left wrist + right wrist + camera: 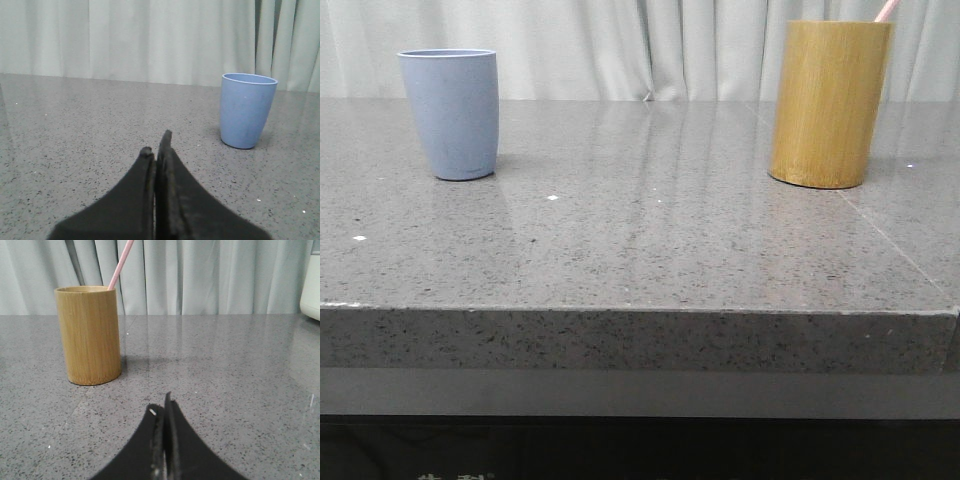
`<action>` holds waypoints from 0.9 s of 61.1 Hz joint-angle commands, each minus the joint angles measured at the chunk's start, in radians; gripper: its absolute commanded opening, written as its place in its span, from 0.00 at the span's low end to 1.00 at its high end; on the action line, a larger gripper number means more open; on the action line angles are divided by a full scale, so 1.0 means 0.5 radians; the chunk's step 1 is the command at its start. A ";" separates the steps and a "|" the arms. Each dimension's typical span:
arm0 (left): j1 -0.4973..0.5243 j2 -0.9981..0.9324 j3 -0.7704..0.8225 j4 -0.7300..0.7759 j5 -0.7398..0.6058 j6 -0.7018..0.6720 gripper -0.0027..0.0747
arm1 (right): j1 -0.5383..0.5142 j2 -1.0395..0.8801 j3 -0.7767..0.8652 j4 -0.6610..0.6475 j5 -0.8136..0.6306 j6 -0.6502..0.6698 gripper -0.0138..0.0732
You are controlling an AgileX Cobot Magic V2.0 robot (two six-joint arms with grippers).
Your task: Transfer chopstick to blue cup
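Observation:
The pale pink chopstick (887, 10) leans inside the tall yellow-brown bamboo cylinder (828, 104) at the table's right back; its upper end sticks out above the rim. The right wrist view shows the chopstick (121, 264) and the bamboo cylinder (90, 335) too. The blue cup (451, 113) stands upright at the left back and looks empty. My left gripper (156, 146) is shut on nothing, low over the stone, with the blue cup (246, 110) ahead of it and off to one side. My right gripper (161, 405) is shut and empty, short of the cylinder.
The grey speckled stone table (640, 250) has a thick front edge (640, 335). Pale curtains (640, 45) hang behind it. A white appliance (311, 282) stands at the far edge in the right wrist view.

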 commanded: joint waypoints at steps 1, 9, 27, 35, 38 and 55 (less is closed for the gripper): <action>-0.010 -0.046 0.025 -0.017 -0.161 -0.008 0.01 | -0.008 -0.041 -0.008 0.007 -0.167 -0.001 0.08; -0.010 -0.046 0.025 -0.017 -0.161 -0.008 0.01 | -0.008 -0.041 -0.008 0.007 -0.167 -0.001 0.08; 0.000 -0.046 0.025 -0.017 -0.161 -0.008 0.01 | -0.007 -0.042 -0.008 0.007 -0.169 -0.001 0.08; 0.000 -0.046 0.025 -0.017 -0.161 -0.008 0.01 | -0.007 -0.042 -0.008 0.007 -0.169 -0.001 0.08; 0.000 -0.046 0.025 -0.017 -0.165 -0.008 0.01 | -0.007 -0.042 -0.008 0.007 -0.171 -0.001 0.08; 0.000 -0.046 -0.036 -0.017 -0.343 -0.008 0.01 | -0.007 -0.042 -0.049 0.007 -0.194 -0.001 0.08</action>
